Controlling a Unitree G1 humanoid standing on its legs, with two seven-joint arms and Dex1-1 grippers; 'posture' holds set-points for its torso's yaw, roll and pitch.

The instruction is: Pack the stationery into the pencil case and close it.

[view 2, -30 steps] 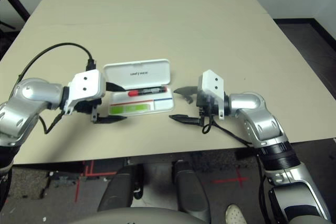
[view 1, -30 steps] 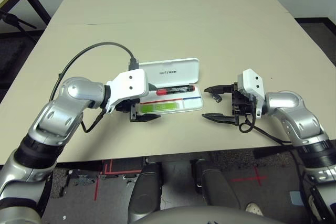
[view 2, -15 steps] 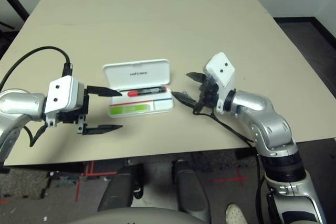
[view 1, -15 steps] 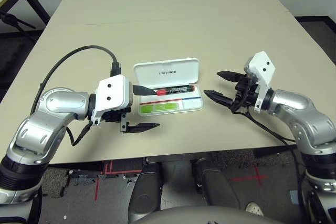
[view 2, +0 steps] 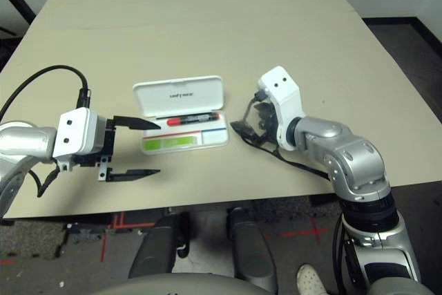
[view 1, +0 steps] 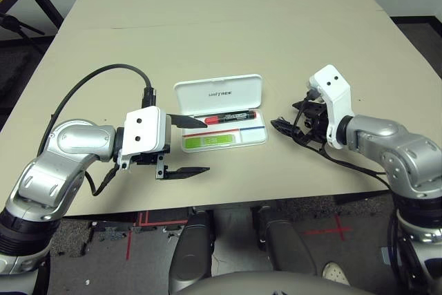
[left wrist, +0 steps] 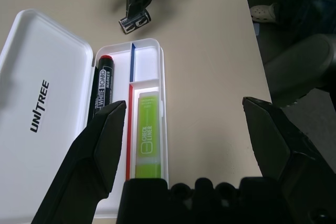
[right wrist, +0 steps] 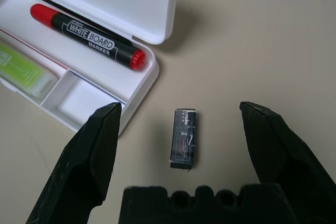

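The right gripper (right wrist: 181,104) has turned at the wrist since the earlier frame, beside the pencil case (view 1: 242,91).
Its fingers are spread, pinching nothing; the small dark block (right wrist: 183,139) lies on the table ahead, lined up with the gap between them, long axis running roughly their way, so closing should meet its long sides. The left gripper (left wrist: 185,101), also spread and empty, is farther off, beyond the case.
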